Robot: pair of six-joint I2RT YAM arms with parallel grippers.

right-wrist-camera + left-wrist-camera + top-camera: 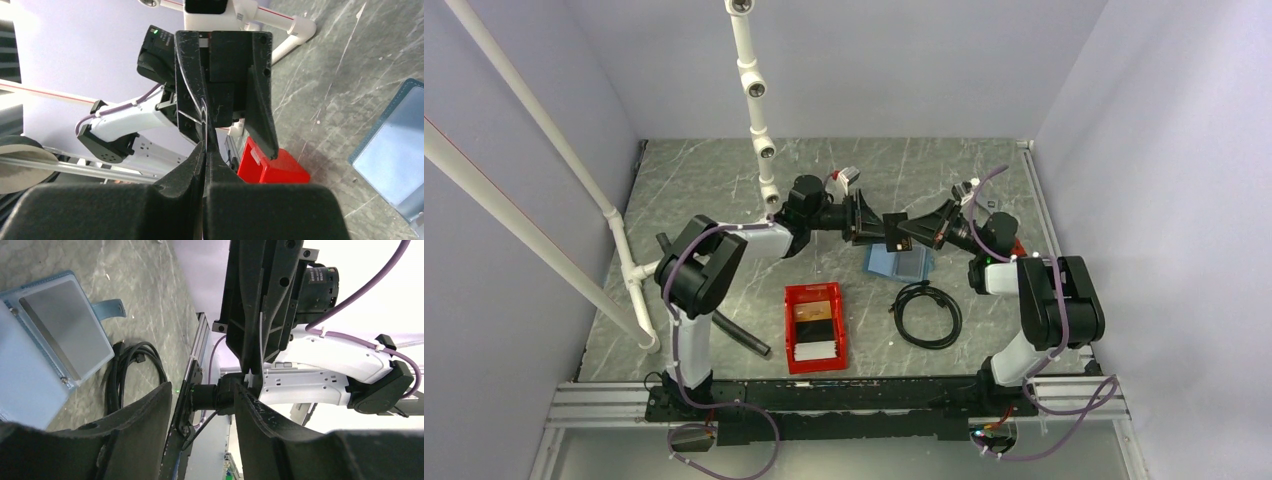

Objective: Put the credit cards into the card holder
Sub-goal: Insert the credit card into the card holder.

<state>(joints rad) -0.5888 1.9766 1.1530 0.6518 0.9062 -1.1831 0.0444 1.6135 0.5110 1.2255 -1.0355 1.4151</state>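
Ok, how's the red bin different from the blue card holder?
The red bin is bright red with raised walls; the card holder is blue and lies opened flat. The red bin holds credit cards and sits near the arm bases; the card holder lies farther back, beside a black cable. Both are rectangular and rest on the table.

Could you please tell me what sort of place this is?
Probably a robotics lab cell: a marbled table boxed in by plain walls, two robot arms on an aluminium rail, and a white pipe frame carrying cameras.
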